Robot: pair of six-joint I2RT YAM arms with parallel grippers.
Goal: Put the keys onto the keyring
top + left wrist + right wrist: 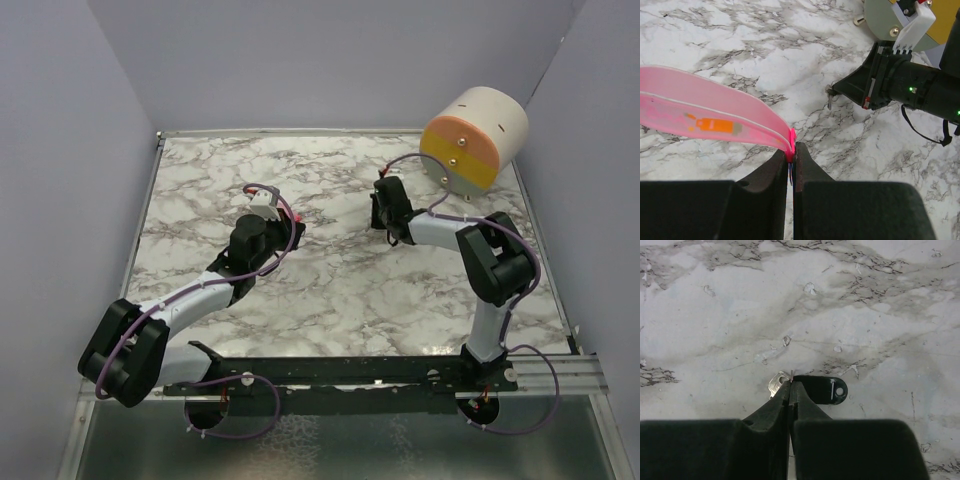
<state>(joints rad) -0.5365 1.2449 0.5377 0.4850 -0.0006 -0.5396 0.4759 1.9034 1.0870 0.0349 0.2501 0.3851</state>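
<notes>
Keyring [715, 112] smooth pink strip; key [827, 390] silver-headed.

— Top view, taken from where?
— From high behind both arm bases, fixed, angled down and forward over the whole marble table [330, 300]. Far off, everything small in frame.
— Left wrist?
— From just behind the left gripper [793, 148], looking out past its fingertips, low and slanted across the marble. Close on the keyring [715, 112] at the tips, with the right gripper [834, 91] ahead and to the right.
— Right wrist?
— From behind the right gripper, facing almost straight down, very near the marble, with the key [825, 390] at the fingertips.
— Overlap?
— In both wrist views, the right gripper's tip. In top and left-wrist views, the orange-faced cylinder [475, 135] beyond that gripper. In all three, marble.
</notes>
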